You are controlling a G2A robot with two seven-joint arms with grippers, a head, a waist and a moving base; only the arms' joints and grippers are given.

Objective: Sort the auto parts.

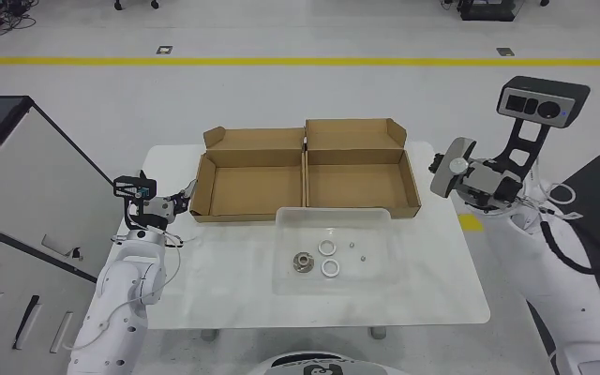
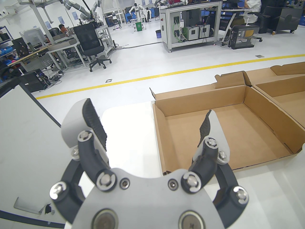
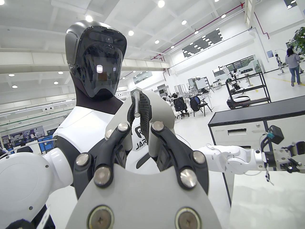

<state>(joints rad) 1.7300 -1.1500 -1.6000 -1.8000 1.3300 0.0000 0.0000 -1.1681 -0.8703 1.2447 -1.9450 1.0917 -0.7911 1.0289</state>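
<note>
Clamping a threaded bolt (image 3: 136, 107) between its jaws, the right gripper (image 3: 138, 100) hangs near the right edge of the table (image 1: 431, 281). The left gripper (image 2: 149, 108), jaws apart and empty, sits just beside the left cardboard box (image 2: 226, 129). A clear tray (image 1: 281, 225) in front of the boxes holds a metal hub (image 1: 302, 262) and two white rings (image 1: 329, 247).
</note>
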